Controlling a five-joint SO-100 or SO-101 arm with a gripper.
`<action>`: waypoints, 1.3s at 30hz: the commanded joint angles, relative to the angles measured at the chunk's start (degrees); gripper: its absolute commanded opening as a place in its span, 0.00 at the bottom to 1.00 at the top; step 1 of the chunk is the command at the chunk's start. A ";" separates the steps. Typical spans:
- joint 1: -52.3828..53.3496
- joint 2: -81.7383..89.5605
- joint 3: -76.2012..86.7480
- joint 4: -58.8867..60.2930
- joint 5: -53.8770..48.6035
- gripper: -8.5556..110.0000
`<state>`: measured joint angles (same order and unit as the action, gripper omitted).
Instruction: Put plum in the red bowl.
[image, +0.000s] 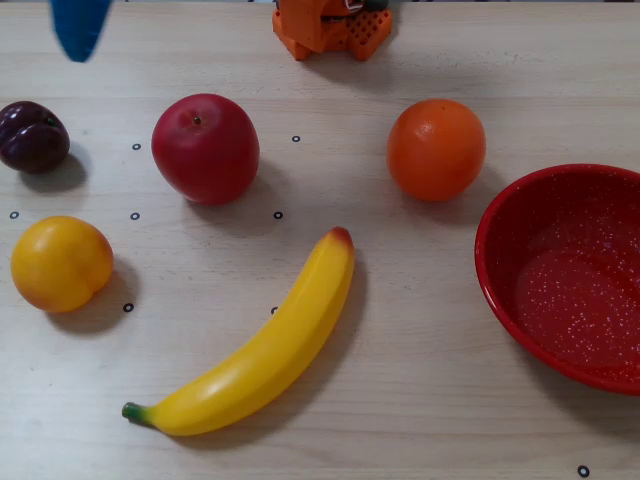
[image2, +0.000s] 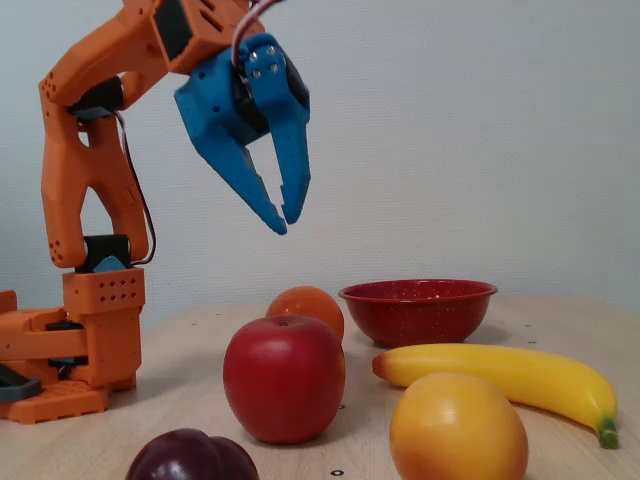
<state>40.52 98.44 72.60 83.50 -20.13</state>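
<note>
The plum (image: 32, 137) is a small dark purple fruit at the far left of the table in the overhead view; in the fixed view the plum (image2: 190, 457) lies at the bottom edge, nearest the camera. The red bowl (image: 500, 270) sits at the right edge, speckled inside; the fixed view shows the red bowl (image2: 418, 312) at the back. My blue gripper (image2: 284, 222) hangs high in the air, its fingertips nearly touching and nothing between them. From overhead the gripper (image: 78, 45) shows at the top left, just beyond the plum.
A red apple (image: 205, 148) stands right of the plum, an orange (image: 436, 149) left of the bowl. A yellow-orange fruit (image: 61, 263) lies in front of the plum, and a banana (image: 255, 350) crosses the middle. The arm's orange base (image: 330, 25) is at the top centre.
</note>
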 joint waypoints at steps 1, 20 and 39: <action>2.72 -0.53 -8.79 0.79 -1.58 0.07; 13.10 -18.81 -22.32 5.10 -21.62 0.07; 24.52 -25.58 -29.00 15.47 -41.31 0.38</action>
<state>63.02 70.58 48.69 98.00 -59.33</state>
